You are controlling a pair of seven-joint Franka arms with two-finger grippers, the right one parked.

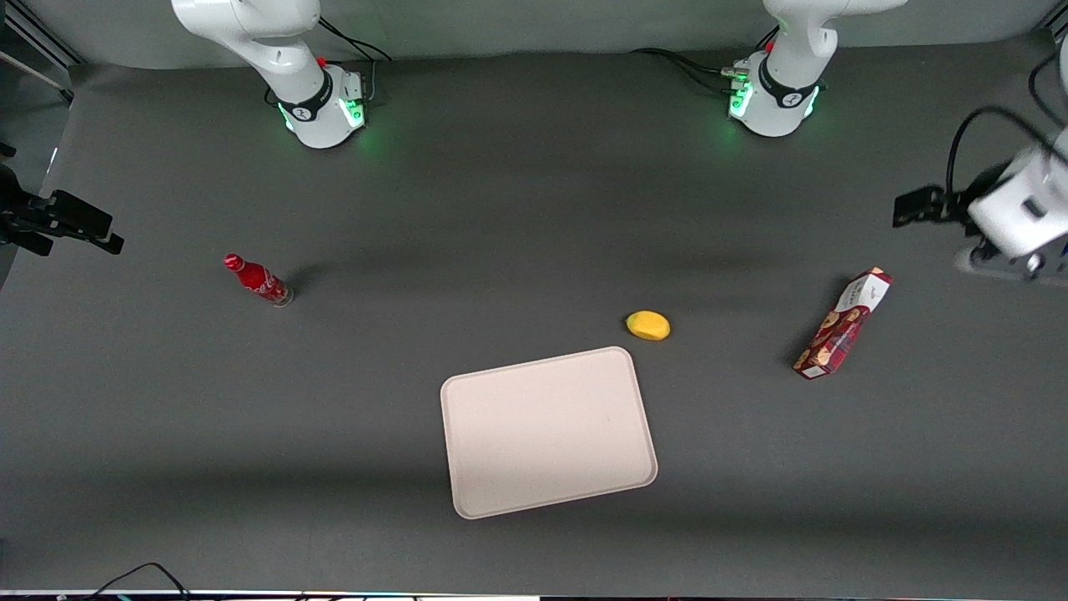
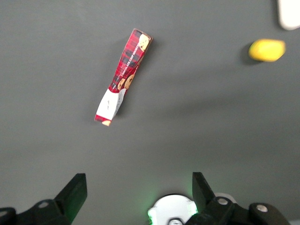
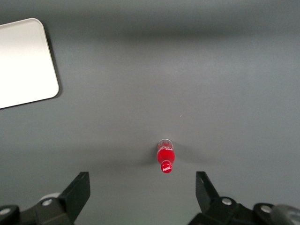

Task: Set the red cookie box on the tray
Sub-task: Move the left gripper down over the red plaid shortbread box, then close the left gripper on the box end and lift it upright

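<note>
The red cookie box (image 1: 843, 334) lies flat on the dark table toward the working arm's end; it also shows in the left wrist view (image 2: 123, 77), with its white label end nearest the gripper. The pale tray (image 1: 546, 430) lies bare near the table's middle, nearer the front camera than the box; one corner of it shows in the left wrist view (image 2: 289, 14). My left gripper (image 1: 918, 206) hangs above the table, farther from the front camera than the box and apart from it. In the left wrist view the gripper (image 2: 139, 183) is open and empty.
A yellow lemon-like fruit (image 1: 648, 325) lies between the box and the tray, close to the tray's corner. A small red bottle (image 1: 257, 280) stands toward the parked arm's end. The two arm bases (image 1: 772, 100) stand at the table's back.
</note>
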